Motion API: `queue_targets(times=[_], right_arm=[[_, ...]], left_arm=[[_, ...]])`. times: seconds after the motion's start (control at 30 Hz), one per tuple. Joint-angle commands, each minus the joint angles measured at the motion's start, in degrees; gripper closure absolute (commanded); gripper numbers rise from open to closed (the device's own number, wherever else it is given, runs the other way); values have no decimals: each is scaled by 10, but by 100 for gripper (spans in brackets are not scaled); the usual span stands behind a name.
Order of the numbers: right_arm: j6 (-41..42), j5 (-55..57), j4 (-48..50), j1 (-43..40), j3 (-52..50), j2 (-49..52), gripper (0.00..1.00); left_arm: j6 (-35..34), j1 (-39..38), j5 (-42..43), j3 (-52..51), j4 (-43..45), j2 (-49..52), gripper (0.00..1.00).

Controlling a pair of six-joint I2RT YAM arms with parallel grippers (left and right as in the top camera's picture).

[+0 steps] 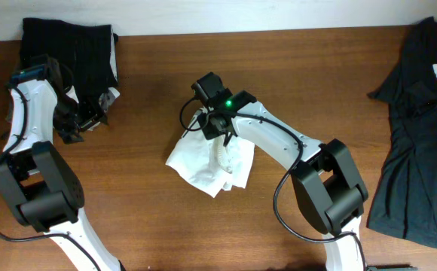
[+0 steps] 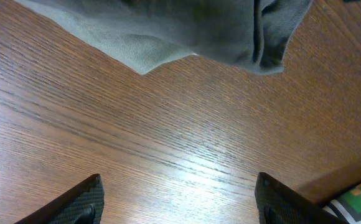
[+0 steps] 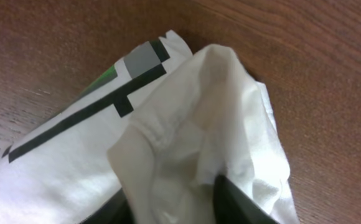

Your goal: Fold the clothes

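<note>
Overhead first: the white T-shirt [image 1: 207,167] sits mid-counter [image 1: 151,90] as a crumpled heap. The right arm [image 1: 279,139] reaches in over its upper edge, so the cloth lies right under the right jaws and spills away from them toward the near edge. There's no clean long axis yet, just a rough wedge, narrower near the jaws and widening away from them. The left arm [image 1: 30,105] is well apart, over by a dark garment [image 1: 68,45]. A black shirt [image 1: 422,113] lies on the far side of the right arm. The right arm is clearly the nearer one.

Left wrist now: the fingers [image 2: 84,202] are spread wide with only bare counter [image 2: 168,137] between them, so the left jaws are released and hold nothing. A grey cloth [image 2: 168,31] lies ahead of them, apart from the tips.

Right wrist: the T-shirt [image 3: 218,112] fills the view, a bunched fold running straight out from the jaws, with blocky dark marks [image 3: 106,102] off to one side. One dark finger [image 3: 233,199] presses against the fold, so the right jaws look partly open, closing on the white cloth. For the coming move, I'd say the shirt needs spreading away from this pinch, and the left arm has a long way to travel to help.
</note>
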Motion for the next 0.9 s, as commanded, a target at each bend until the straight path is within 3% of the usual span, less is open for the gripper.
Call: queue_targets(times=[0.0,0.07,0.27,0.57,0.6,0.63,0.67,0.7,0.8,0.87], right_arm=[[1,27,-10,2,11,-4,78],[3,46,-31,2,27,-5,87],[4,112,-136,0,112,-10,96],[131,115,-295,-53,104,-8,96],[144,112,-310,-59,99,-8,92],[152,111,-315,-62,92,-8,67],[154,111,-316,-62,85,-8,53],[158,111,-317,-62,81,-8,49],[169,111,-323,-62,83,-11,22],[190,111,-344,-63,101,-23,21]], left_arm=[[-3,-1,-4,-3,2,-16,23],[-3,-1,-4,-3,1,-16,23],[-3,-1,-4,-3,1,-16,23],[-3,-1,-4,-3,1,-16,19],[-3,-1,-4,-3,1,-16,19],[-3,-1,-4,-3,1,-16,19],[-3,-1,-4,-3,1,-16,19],[-3,-1,-4,-3,1,-16,19],[-3,-1,-4,-3,1,-16,19],[-3,-1,-4,-3,1,-16,19]])
